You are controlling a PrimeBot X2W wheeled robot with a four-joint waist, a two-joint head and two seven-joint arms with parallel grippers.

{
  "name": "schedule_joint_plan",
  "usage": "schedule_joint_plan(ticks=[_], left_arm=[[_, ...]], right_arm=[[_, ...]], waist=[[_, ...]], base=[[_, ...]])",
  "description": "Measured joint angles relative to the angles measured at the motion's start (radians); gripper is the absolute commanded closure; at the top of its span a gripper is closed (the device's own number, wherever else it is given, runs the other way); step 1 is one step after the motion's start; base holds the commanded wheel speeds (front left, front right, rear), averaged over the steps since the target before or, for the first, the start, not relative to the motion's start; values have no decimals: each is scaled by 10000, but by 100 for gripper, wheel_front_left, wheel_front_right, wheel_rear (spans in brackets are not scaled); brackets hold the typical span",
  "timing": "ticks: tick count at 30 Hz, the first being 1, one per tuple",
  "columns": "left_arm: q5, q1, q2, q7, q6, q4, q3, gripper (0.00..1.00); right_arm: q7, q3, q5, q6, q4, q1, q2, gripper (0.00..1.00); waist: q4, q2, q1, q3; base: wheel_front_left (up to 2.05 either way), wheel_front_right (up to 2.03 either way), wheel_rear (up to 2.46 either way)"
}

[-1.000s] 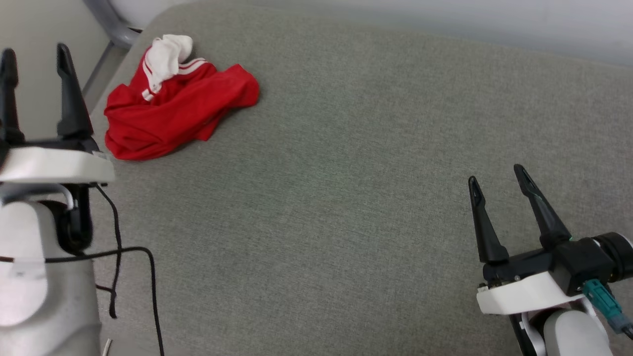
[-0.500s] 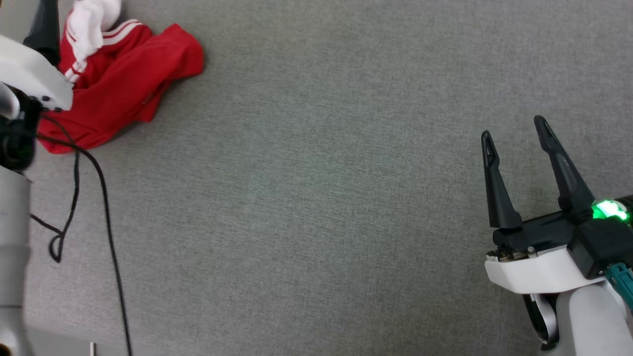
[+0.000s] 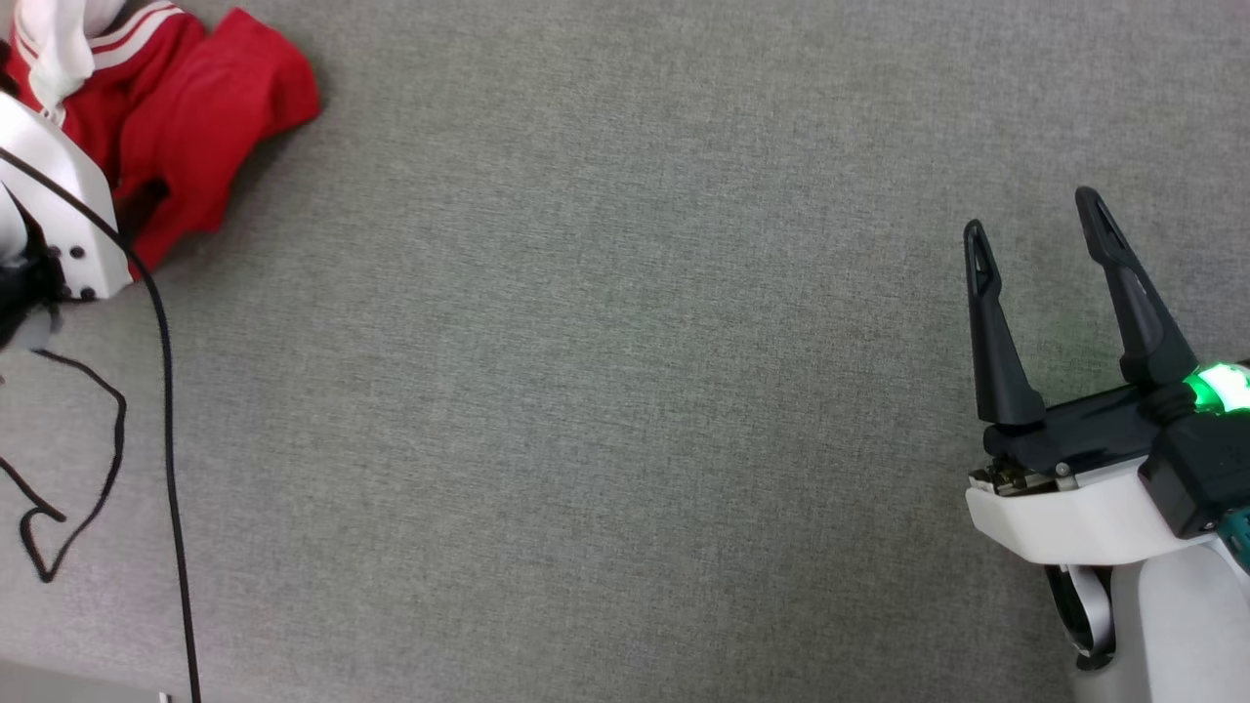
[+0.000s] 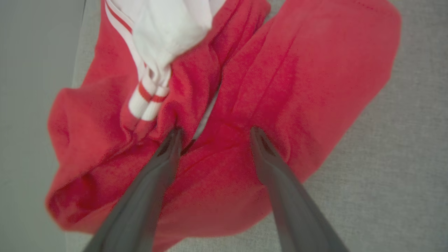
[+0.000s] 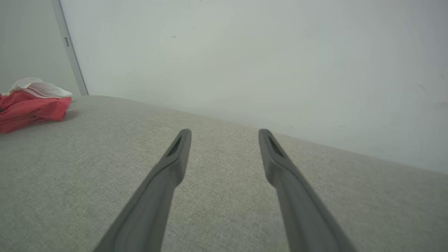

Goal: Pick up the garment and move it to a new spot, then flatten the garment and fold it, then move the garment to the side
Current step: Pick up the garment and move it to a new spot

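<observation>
The left gripper [image 4: 215,131] is spread wide and grips nothing. In its wrist view both fingertips sit against the red cloth of the garment [image 4: 297,87], one either side of a raised fold, though I cannot tell how hard they press. The white striped sleeve [image 4: 168,31] is bunched at about 11 o'clock from the tips. A second ago this gripper stood upright beside the heap, clear of it. Now, in the head view, its white housing [image 3: 59,215] overlaps the garment [image 3: 195,98] at the 10 o'clock corner, so the arm has reached in. The whole head picture has also slid, which is the camera dipping. The shirt itself looks equally crumpled and probably has not moved on the grey padded surface [image 3: 586,391]. A black cable [image 3: 166,391] trails down at 8 o'clock. The right gripper [image 3: 1033,213], at 4 o'clock and well apart, stays open and empty above the surface. I judge the pick-up is about to begin: closing on that fold comes next, with flattening and folding all still ahead.
</observation>
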Motion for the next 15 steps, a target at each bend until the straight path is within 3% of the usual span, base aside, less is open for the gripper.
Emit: schedule_joint_plan(ticks=[7, 12, 13, 14, 15], left_arm=[[-686, -159, 33, 907, 6, 600, -823, 0], [-955, -387, 63, 941, 13, 834, -1323, 2], [-1001, -415, 71, 871, 13, 874, -1407, 90], [-1028, -440, 73, 784, 13, 892, -1519, 100], [-1028, -478, 75, 688, 4, 884, -1655, 100]], right_arm=[[-2, 29, 13, 0, -52, -176, 0, 0], [-2, 0, 29, 0, -59, -261, 0, 0], [-2, 0, 31, 0, -52, -267, 0, 0], [-2, 4, 61, 0, -36, -272, 2, 0], [-2, 8, 102, 0, -21, -274, 2, 0]], waist=[[-207, 0, -2, 355], [-254, 1, -2, 470], [-252, 0, -2, 461], [-250, 0, -2, 438], [-245, 0, -2, 400]], base=[[0, 0, 0], [0, 0, 0], [0, 0, 0], [0, 0, 0], [0, 0, 0]])
